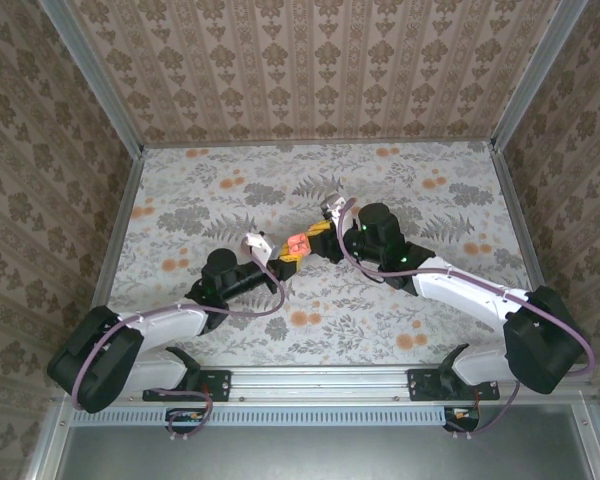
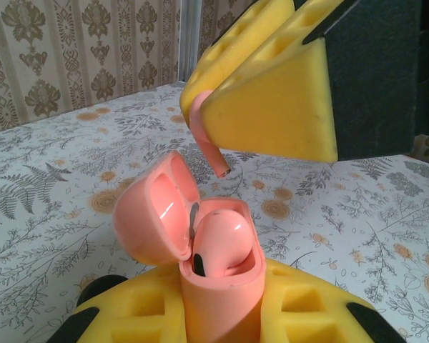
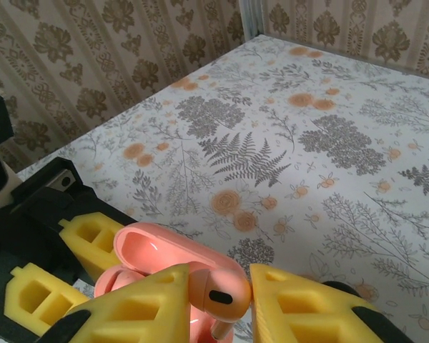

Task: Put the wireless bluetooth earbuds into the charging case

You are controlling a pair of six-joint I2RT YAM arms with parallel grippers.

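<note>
My left gripper (image 2: 218, 314) is shut on the salmon-pink charging case (image 2: 218, 296), held upright with its lid (image 2: 151, 214) hinged open to the left. One pink earbud (image 2: 223, 241) sits in the case's well. My right gripper (image 3: 218, 291) is shut on the second earbud (image 3: 225, 294), dark slot facing the camera and stem pointing down. It hangs just above the open case (image 3: 154, 250). In the left wrist view that earbud's stem (image 2: 209, 143) pokes out below the right gripper's yellow foam fingers (image 2: 272, 100). From above, both grippers meet at the case (image 1: 298, 243) mid-table.
The floral tabletop (image 1: 400, 190) stretches around the two arms, bounded by patterned walls (image 1: 320, 60) at the back and sides. The left gripper's yellow fingers (image 3: 93, 239) and black wrist body (image 3: 28, 214) sit close to the left of the right gripper.
</note>
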